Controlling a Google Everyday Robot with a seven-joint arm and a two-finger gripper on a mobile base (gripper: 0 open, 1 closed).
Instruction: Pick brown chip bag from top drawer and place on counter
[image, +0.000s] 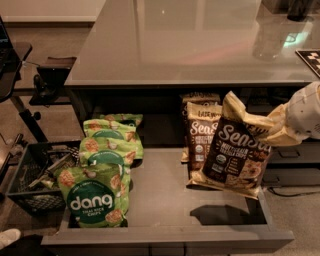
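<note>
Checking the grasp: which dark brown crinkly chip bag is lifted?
The rightmost brown bag, held by the gripper at right; the others stand in the grey drawer.

Glossy grey counter (190, 45), mirror-smooth, catching reflections. The top drawer (160, 200) is matt grey. The brown chip bag (237, 155), crinkly and shiny, is pinched by the gripper (267, 126) at right, with its smooth white shell. The green dang bags (95, 195) gleam too.

We see the gripper (274, 131) at three o'clock, gripping the brown chip bag (235, 155) above the right half of the top drawer (165, 197). More Sea Salt bags (200, 132) stand behind it toward eleven, dang bags (97, 192) line the drawer's nine o'clock side, and the counter (190, 45) spreads at twelve.
</note>
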